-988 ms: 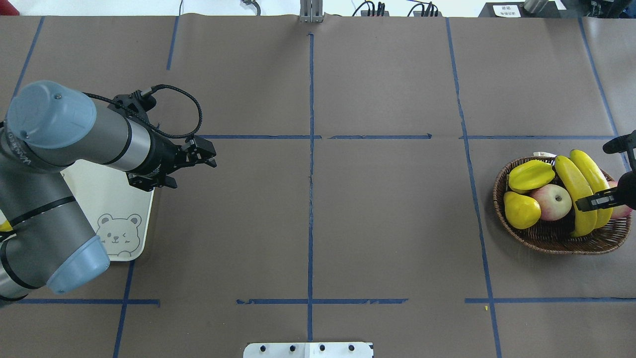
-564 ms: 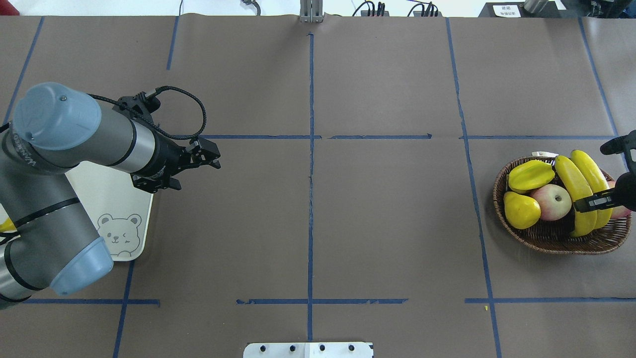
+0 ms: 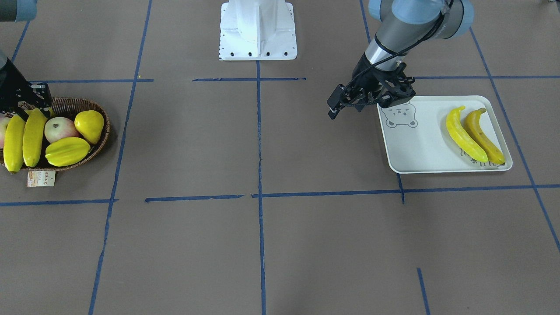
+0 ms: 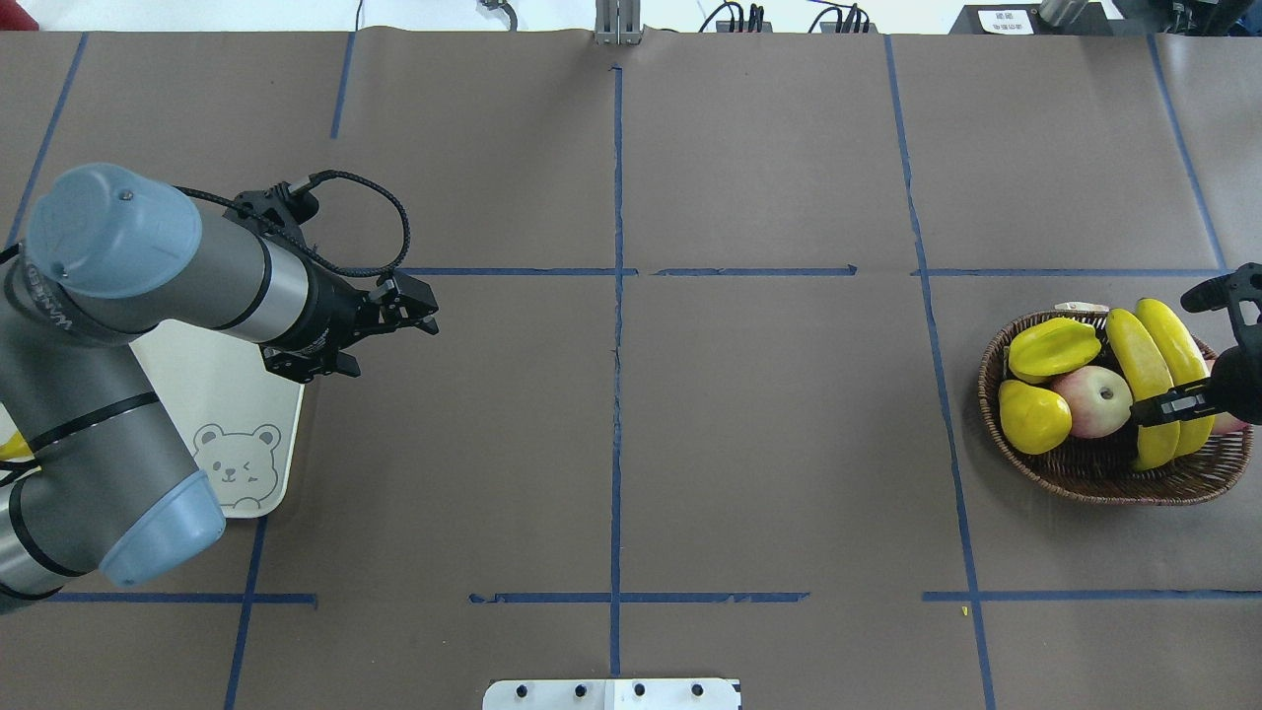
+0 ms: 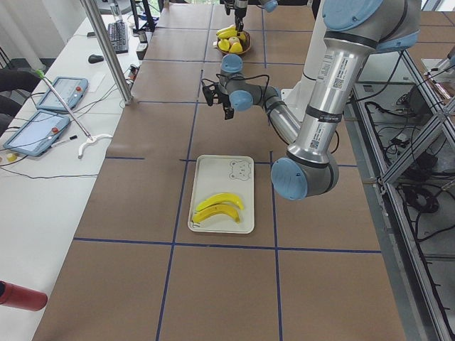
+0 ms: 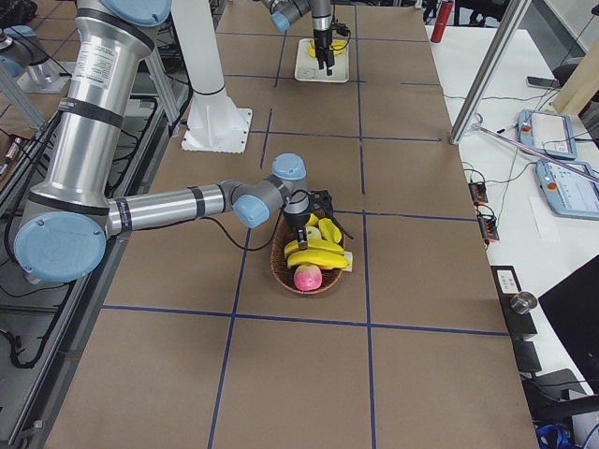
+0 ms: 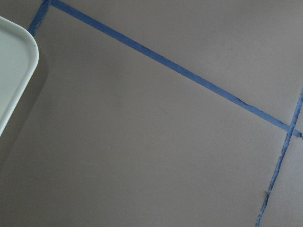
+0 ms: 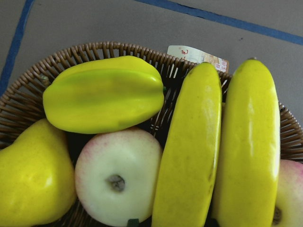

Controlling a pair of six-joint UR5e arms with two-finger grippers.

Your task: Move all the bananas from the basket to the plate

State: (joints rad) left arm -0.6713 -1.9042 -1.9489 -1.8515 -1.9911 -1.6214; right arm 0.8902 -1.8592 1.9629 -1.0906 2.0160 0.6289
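Right gripper [image 4: 1165, 406] has crept closer over the two bananas [image 4: 1136, 363] left in the basket [image 4: 1094, 483], spread or pinching nobody can tell, so another trip to the plate [image 3: 420, 146] looks near.

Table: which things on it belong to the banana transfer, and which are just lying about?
Job: two long yellow bananas in the dark woven wicker basket; two more bananas on the pale rectangular bear-print plate.
Lying about: ridged yellow starfruit; short yellow pear; two blushed round apples.
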